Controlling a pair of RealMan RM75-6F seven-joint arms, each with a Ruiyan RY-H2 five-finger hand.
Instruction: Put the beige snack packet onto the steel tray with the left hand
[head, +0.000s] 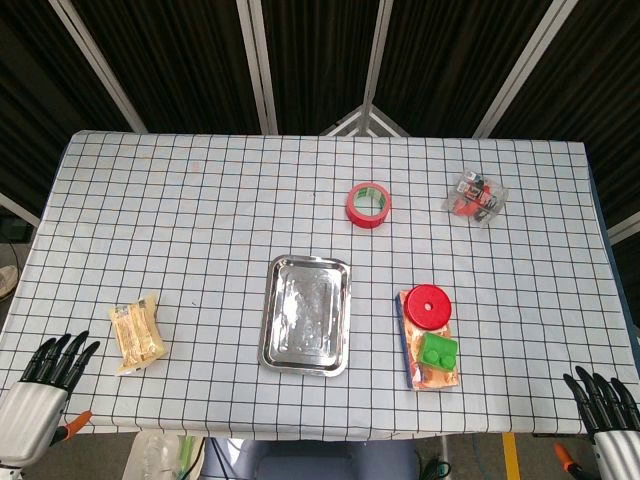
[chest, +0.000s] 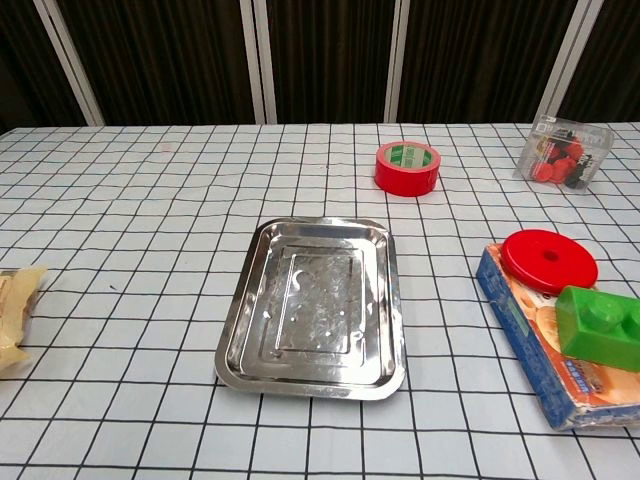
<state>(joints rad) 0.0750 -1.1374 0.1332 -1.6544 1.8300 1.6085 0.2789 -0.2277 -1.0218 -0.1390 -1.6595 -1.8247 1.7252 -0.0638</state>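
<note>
The beige snack packet (head: 137, 335) lies flat on the checked tablecloth at the left, and its edge shows at the left border of the chest view (chest: 14, 315). The steel tray (head: 277, 345) sits empty in the middle of the table (chest: 238, 330). My left hand (head: 50, 375) hovers at the table's front left corner, fingers apart and holding nothing, a short way left of and nearer than the packet. My right hand (head: 603, 400) hovers at the front right corner, fingers apart and empty. Neither hand shows in the chest view.
A red tape roll (head: 368, 204) lies behind the tray. A clear box of red items (head: 475, 197) sits at the back right. To the tray's right, a blue snack box (head: 432, 375) carries a red lid (head: 428, 306) and a green block (head: 438, 351).
</note>
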